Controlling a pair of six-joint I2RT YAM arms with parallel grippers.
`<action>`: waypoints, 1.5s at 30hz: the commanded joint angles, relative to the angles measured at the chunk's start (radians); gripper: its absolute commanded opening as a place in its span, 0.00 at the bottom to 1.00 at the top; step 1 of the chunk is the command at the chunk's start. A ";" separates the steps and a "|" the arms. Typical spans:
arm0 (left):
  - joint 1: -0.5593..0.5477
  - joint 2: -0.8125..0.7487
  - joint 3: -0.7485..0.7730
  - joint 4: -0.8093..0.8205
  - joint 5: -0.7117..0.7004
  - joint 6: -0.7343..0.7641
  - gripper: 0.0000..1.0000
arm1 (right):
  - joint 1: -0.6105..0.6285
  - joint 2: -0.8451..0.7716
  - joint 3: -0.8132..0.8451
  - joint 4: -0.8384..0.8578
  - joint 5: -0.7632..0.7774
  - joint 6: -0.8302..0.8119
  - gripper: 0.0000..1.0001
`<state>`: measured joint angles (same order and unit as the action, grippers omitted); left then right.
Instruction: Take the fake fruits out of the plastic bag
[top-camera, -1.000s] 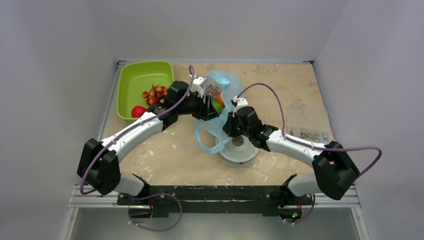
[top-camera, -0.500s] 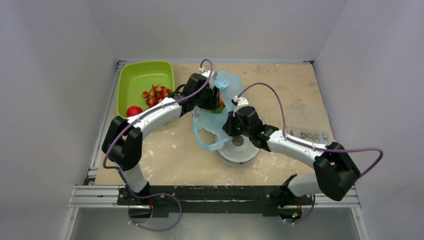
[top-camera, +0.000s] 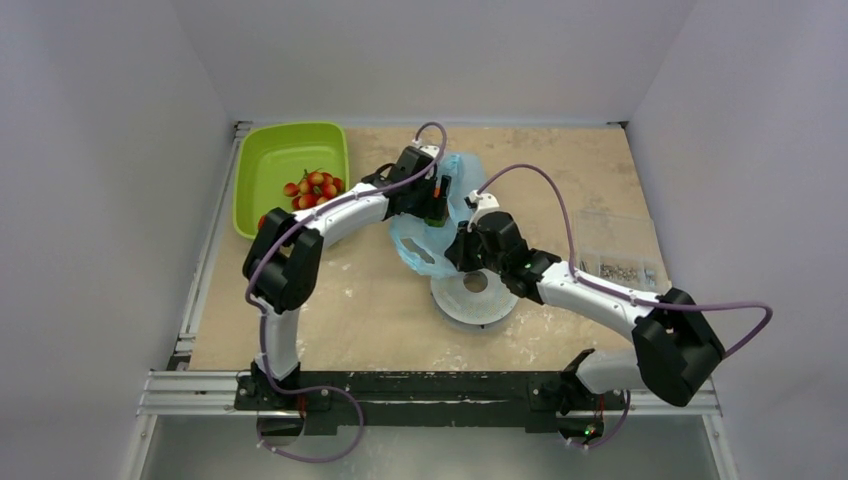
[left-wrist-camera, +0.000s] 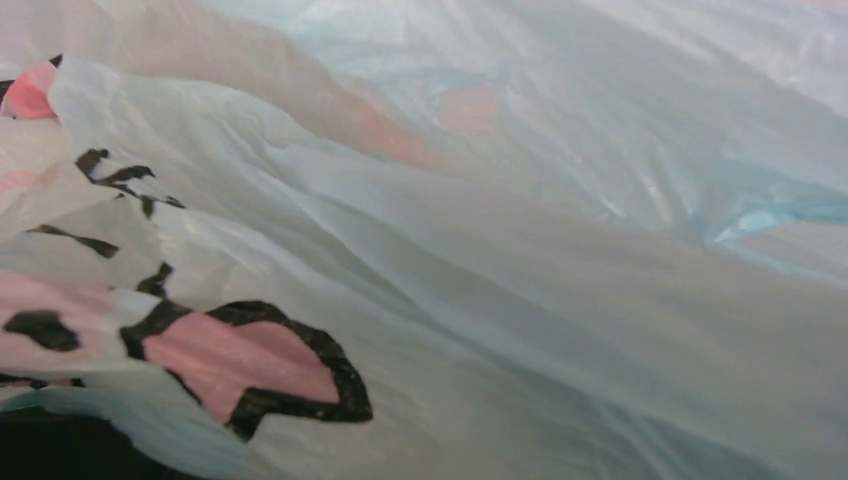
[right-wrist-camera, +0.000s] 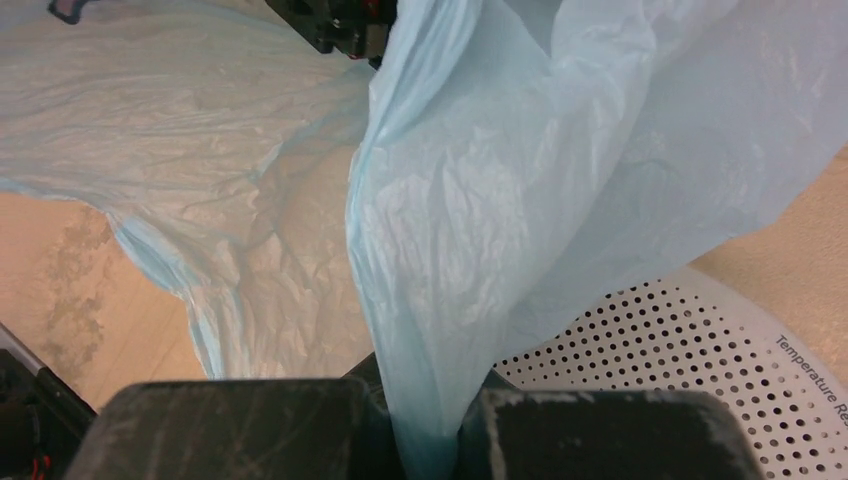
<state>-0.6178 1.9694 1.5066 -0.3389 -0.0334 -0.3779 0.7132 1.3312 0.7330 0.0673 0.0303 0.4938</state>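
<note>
Blue plastic bag (right-wrist-camera: 450, 250) | pinched: right claw (right-wrist-camera: 425, 430) | touching: left claw (top-camera: 436, 205)

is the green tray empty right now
No, a cluster of small red fruits lies in the green tray, near its right side in the top view.

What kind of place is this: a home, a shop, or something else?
Probably a robot laboratory bench: two arms bolted to a metal rail, plain white walls boxing in the table, and toy fruit in a green tray.
</note>
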 joint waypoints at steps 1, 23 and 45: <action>-0.005 0.046 0.070 -0.037 -0.012 0.014 0.75 | 0.003 -0.039 0.007 0.010 -0.010 -0.002 0.00; -0.002 0.009 0.150 -0.149 0.060 0.075 0.15 | 0.003 -0.048 0.009 -0.004 0.019 -0.006 0.00; 0.044 -0.344 0.093 -0.325 0.338 0.165 0.00 | 0.003 -0.022 0.059 -0.016 0.043 -0.021 0.00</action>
<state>-0.5987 1.7050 1.6142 -0.5980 0.2317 -0.2680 0.7132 1.3205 0.7372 0.0586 0.0437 0.4881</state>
